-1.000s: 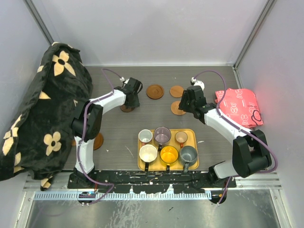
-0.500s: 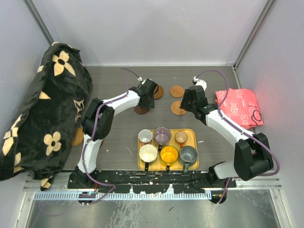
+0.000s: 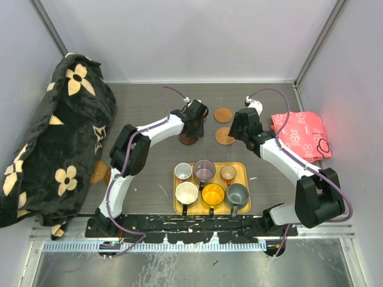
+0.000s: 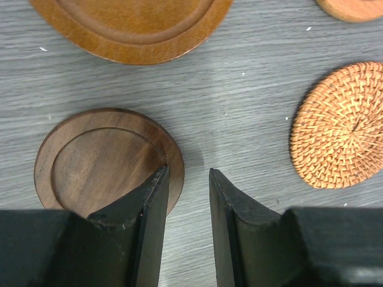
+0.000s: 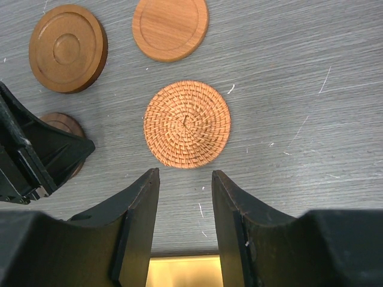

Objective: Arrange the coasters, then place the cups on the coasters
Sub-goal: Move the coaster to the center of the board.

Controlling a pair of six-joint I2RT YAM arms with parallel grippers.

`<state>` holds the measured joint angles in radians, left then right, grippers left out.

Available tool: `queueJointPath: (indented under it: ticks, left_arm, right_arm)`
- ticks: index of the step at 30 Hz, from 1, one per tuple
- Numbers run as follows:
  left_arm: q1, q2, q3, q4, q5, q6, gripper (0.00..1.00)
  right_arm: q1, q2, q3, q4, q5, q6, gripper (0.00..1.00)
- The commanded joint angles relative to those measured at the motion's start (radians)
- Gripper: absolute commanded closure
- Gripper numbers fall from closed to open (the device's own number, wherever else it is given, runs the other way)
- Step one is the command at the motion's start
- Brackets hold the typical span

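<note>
The top view shows the yellow tray (image 3: 242, 167) near the arms. All six cups (image 3: 213, 194) sit in it, and none is on a coaster. That view also shows a black flowery blanket (image 3: 54, 131) on the left and a red cloth (image 3: 299, 134) on the right.

The left wrist view shows the dark coaster (image 4: 102, 158) up close, lying flat on the bench (image 4: 239, 119). The left end effector (image 4: 187, 179) is open a little and grips nothing. One finger (image 4: 152, 203) lies over the dark coaster's right edge. I cannot tell if it presses down.

In the right wrist view the right end effector (image 5: 185, 176) is partly open and holds nothing. It hangs just on the near side of the woven coaster (image 5: 187, 124). Farther off lie a pale wooden coaster (image 5: 170, 28) and a brown ringed coaster (image 5: 67, 48). The left arm mostly hides the ringed one in the top view.
</note>
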<state>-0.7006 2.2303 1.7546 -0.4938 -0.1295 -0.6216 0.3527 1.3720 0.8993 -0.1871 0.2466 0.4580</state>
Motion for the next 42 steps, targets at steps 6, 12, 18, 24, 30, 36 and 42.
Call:
queueJointPath:
  ticks: [6,12,18,24,30,36,42]
  left_arm:
    - [-0.031,0.073,0.069,-0.038,0.074,-0.017,0.65]
    - [-0.036,0.076,0.078,-0.03,0.089,-0.024,0.65]
    - [-0.038,0.075,0.074,-0.023,0.098,-0.024,0.65]
    - [-0.038,0.086,0.08,-0.013,0.106,-0.033,0.65]
    - [-0.039,0.101,0.097,-0.006,0.107,-0.034,0.65]
    - [-0.038,0.117,0.122,-0.016,0.103,-0.032,0.65]
    - [-0.037,0.1,0.112,-0.019,0.095,-0.032,0.65]
  right_arm:
    - [-0.008,-0.005,0.009,0.038,0.024,0.016,0.54]
    - [-0.01,0.001,0.013,0.038,0.023,0.016,0.54]
    - [-0.01,0.007,0.014,0.038,0.018,0.016,0.54]
    - [-0.009,0.009,0.013,0.038,0.017,0.016,0.54]
    - [-0.011,0.005,0.011,0.038,0.02,0.014,0.54]
    - [-0.01,0.01,0.011,0.037,0.017,0.013,0.54]
    - [-0.011,0.019,0.012,0.038,0.014,0.017,0.54]
